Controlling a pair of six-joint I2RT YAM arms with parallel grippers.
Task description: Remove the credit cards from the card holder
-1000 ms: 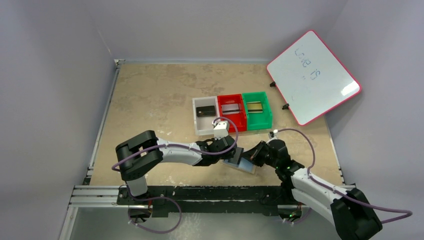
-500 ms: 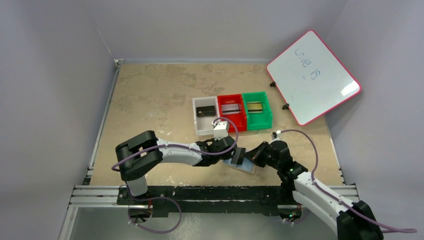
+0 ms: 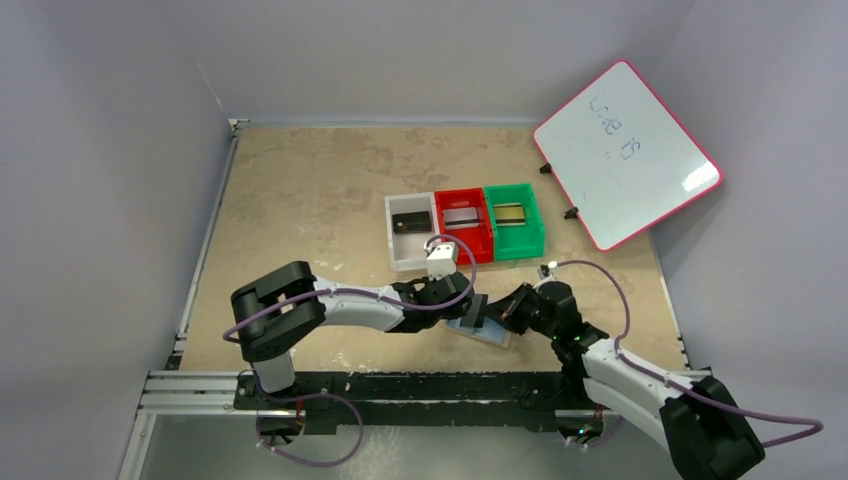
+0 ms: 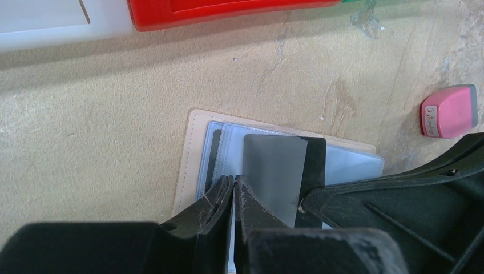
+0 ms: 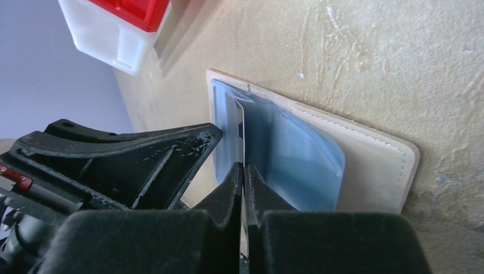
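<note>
A pink-framed whiteboard leans tilted against the pale lilac-grey right wall, with bright glare on its lower right corner (faint blue writing sits near its top). Left of the whiteboard spreads the mottled tan table, closed in by the back wall and the left wall. Well below and left of the whiteboard, a metal rail edges the table's near side.

Card holder: bifold, tan-beige outside, grey-blue lining with clear pockets. It lies open and flat on the surface, lining up.
Grey card, dark stripe along one side: partly out of a pocket, edge nipped between the right fingers.
Black card, silvery card, gold card: flat, one each in the white bin, red bin and green bin.
</note>
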